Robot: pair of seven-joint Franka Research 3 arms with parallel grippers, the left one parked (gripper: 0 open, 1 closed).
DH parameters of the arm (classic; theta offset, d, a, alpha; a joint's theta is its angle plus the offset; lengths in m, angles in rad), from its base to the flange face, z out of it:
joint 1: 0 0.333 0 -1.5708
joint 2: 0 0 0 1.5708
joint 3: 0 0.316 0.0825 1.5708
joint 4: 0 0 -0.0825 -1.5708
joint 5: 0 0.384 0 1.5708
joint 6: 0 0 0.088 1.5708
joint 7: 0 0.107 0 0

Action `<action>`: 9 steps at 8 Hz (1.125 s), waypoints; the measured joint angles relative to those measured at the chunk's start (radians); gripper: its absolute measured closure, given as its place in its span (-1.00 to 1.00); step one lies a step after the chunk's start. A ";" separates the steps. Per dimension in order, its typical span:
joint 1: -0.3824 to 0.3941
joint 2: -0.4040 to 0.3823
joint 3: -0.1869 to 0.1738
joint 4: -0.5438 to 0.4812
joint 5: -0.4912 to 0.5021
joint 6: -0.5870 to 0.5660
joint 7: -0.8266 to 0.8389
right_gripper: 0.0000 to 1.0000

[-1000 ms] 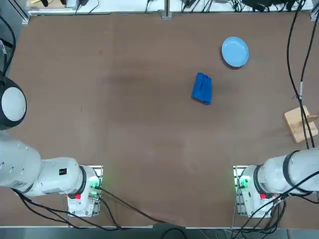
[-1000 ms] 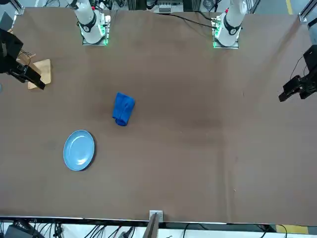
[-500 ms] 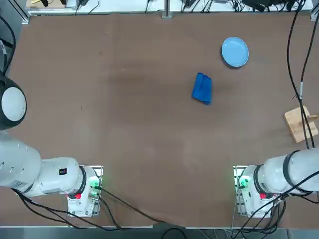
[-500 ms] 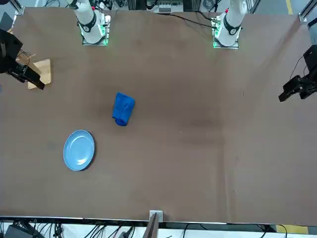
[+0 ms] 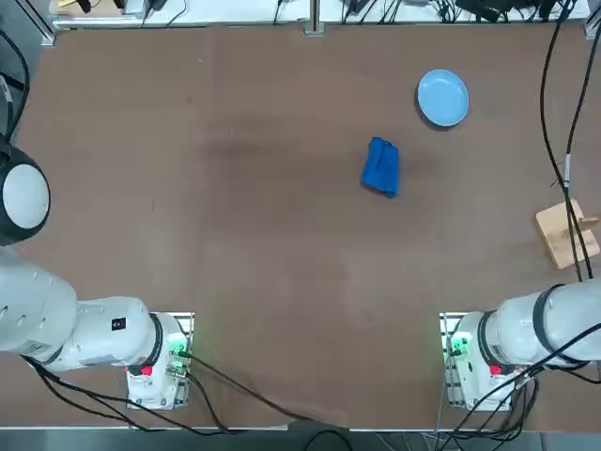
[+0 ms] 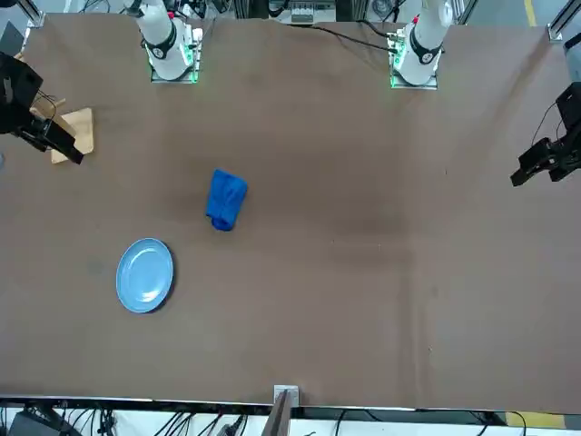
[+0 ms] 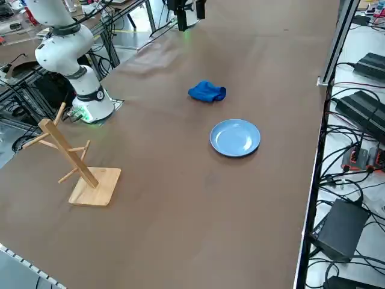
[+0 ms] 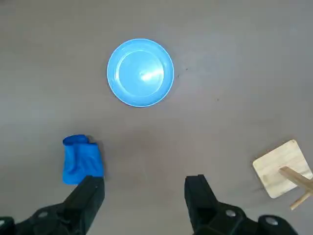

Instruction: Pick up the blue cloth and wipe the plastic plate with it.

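Observation:
The blue cloth (image 5: 380,167) lies crumpled on the brown table, right of centre; it also shows in the front (image 6: 225,200), side (image 7: 207,91) and wrist (image 8: 81,159) views. The plastic plate (image 5: 442,98), pale blue and round, sits a short way beyond it toward the far right (image 6: 145,275) (image 7: 235,137) (image 8: 140,72), apart from the cloth. My right gripper (image 8: 145,193) hangs high above the table's right side, open, with nothing between its fingers. It looks down on both things and touches neither.
A wooden peg stand (image 5: 566,233) on a square base stands near the table's right edge (image 7: 78,162) (image 8: 283,169), off to one side of my gripper. Black cables (image 5: 554,113) hang over the right side. The arms' bases (image 5: 470,362) sit at the near edge.

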 joint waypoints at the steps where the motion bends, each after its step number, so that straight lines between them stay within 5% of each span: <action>1: 0.003 0.000 0.000 0.000 0.000 0.000 0.000 -1.00; 9: 0.011 0.000 0.000 0.000 0.000 0.001 0.000 -1.00</action>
